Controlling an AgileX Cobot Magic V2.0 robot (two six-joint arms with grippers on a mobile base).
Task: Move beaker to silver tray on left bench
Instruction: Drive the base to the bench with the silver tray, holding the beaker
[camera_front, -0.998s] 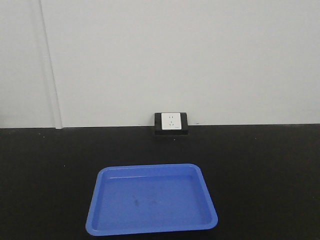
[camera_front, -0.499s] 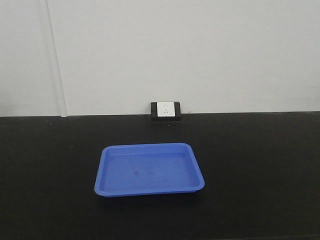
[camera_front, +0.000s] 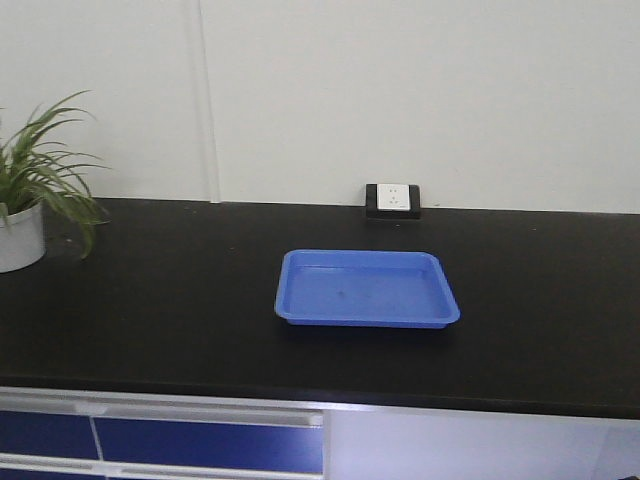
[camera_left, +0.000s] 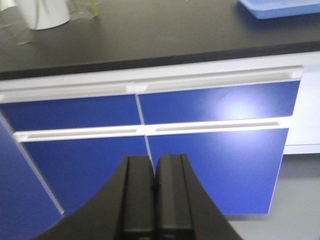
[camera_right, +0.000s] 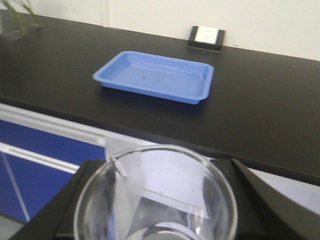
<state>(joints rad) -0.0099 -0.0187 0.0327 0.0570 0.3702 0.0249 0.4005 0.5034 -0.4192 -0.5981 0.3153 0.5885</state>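
**Right gripper**: closed on the beaker, with a black finger against each side of the glass. The jaws stand only as far apart as the beaker is wide.

**Beaker:** upright with its rim uppermost, and it appears empty. It sits between the fingers and fills the lower part of the right wrist view. It rests on no support and is held out in front of the bench edge.

**Left gripper**: jaws brought fully together with nothing between them. It faces the blue drawer fronts below the worktop edge.

**Surface**: matte black, backed by a white wall that carries a socket.
- One blue tray, empty, lies beyond the beaker and well apart from it.
- One potted plant stands at the far left end.

**Silver tray:** not in any view.

**Left bench:** not identifiable in any view. The surface ahead bears only a blue tray and a plant and has a socket behind it, so it is judged not to be the destination.

**Progress, as judged:**
- Done: the pick-up, since the beaker is lifted and in the right gripper.
- Left: carrying it to the left bench, finding the silver tray, lowering the beaker upright onto the tray floor, and releasing it.
- Only the first part is finished; the transport has begun, and the rest of it and the placing remain.
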